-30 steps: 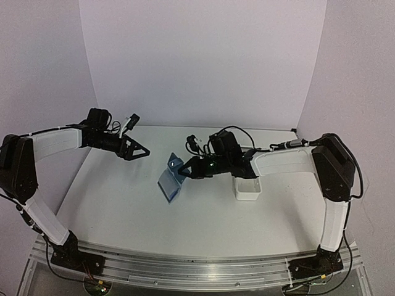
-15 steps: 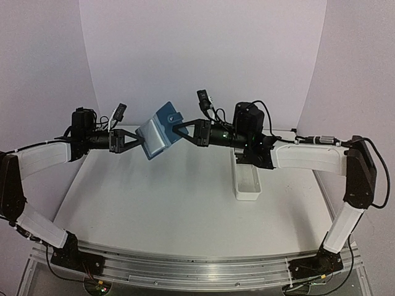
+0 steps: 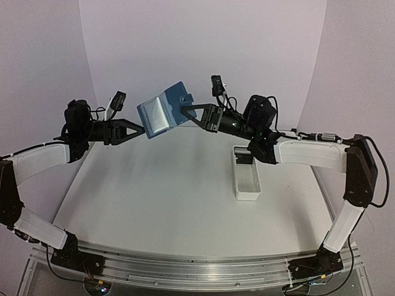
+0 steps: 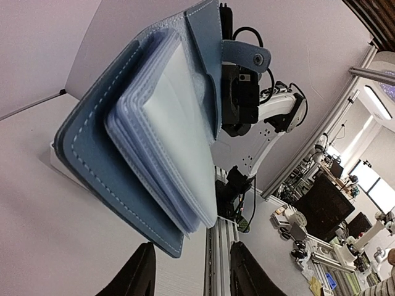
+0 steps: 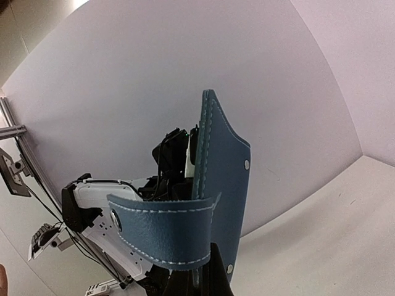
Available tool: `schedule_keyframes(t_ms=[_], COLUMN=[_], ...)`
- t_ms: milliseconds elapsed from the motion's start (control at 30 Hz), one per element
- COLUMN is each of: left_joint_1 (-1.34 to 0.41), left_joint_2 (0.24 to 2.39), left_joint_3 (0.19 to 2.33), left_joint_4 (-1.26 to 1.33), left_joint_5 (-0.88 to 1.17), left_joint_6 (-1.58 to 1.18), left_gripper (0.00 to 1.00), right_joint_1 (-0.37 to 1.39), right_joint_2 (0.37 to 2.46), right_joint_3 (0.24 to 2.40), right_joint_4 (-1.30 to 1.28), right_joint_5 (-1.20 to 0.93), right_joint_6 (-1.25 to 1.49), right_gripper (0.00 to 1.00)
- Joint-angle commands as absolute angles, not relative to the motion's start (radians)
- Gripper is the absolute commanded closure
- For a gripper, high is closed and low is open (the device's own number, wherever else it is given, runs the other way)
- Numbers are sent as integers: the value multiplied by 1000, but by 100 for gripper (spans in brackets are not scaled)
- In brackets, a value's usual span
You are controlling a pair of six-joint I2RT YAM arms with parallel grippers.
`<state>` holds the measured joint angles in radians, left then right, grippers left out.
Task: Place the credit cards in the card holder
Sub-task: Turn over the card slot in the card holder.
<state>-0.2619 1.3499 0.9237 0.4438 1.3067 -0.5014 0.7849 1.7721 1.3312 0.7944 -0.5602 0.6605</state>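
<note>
The blue card holder (image 3: 162, 111) hangs in the air above the back of the table, open like a book, pale inner sleeves facing forward. My right gripper (image 3: 185, 113) is shut on its cover from the right; in the right wrist view that cover (image 5: 225, 185) and the snap tab rise straight from the closed fingers (image 5: 200, 274). My left gripper (image 3: 141, 128) reaches its left edge. In the left wrist view the holder's (image 4: 123, 142) lower corner sits just between the fingertips (image 4: 192, 250), which stand apart with a gap on either side. No credit cards are in view.
A long white tray (image 3: 247, 185) lies on the white table at right of centre, under the right forearm. Purple walls close the back and sides. The aluminium rail with both arm bases (image 3: 185, 268) runs along the near edge.
Both arms have risen. The right gripper carried the card holder higher into the air, and the left gripper came to its left edge with its fingers drawn closer together.
</note>
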Motion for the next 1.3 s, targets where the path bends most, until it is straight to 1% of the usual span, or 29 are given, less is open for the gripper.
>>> schedule_keyframes(t_ms=[0,67,233,367,400,533,633,700,767,833,867,900,933,1000,1033,1133,1167,1233,1267], left_joint_1=[-272,-281,-295,-282,-276,-262,-263,-266,-272,-278,-281,-281,-282,-284,-284,-284,-285,-284,-285], left_joint_2=[1325,1333,1358,1409,1411,1392,1403,1407,1404,1404,1404,1405,1405,1408,1410,1413,1411,1410,1409], left_joint_3=[962,984,1024,1059,1053,1005,1018,1020,1019,1022,1022,1023,1024,1025,1026,1025,1016,1004,1002], left_joint_4=[533,534,463,316,319,341,341,425,480,480,481,481,488,489,489,512,557,612,629], left_joint_5=[1331,1318,1240,1205,1217,1260,1268,1288,1294,1296,1297,1297,1301,1302,1305,1322,1334,1349,1348], left_joint_6=[-542,-545,-505,-423,-413,-351,-358,-427,-466,-477,-485,-487,-496,-497,-500,-513,-552,-592,-604], left_gripper=[62,61,52,54,53,42,37,32,30,35,41,42,51,57,63,74,78,80,83], right_joint_1=[778,778,778,778,778,778,778,778,778,778,778,778,778,778,778,778,778,778,778], right_joint_2=[1764,1776,1792,1783,1779,1754,1753,1757,1763,1769,1771,1771,1775,1778,1779,1778,1775,1772,1771], right_joint_3=[1356,1361,1361,1363,1362,1363,1372,1372,1374,1376,1379,1380,1382,1386,1388,1387,1385,1378,1375], right_joint_4=[909,914,943,966,967,966,966,967,968,971,974,975,978,980,984,988,988,989,988], right_joint_5=[-586,-593,-613,-631,-632,-636,-645,-644,-645,-646,-646,-646,-649,-651,-653,-655,-657,-660,-661], right_joint_6=[709,720,746,755,751,736,739,749,752,756,759,759,763,766,769,769,767,764,762], right_gripper=[100,100,100,100,100,100,100,100,100,100,100,100,100,100,100,100,100,100,100])
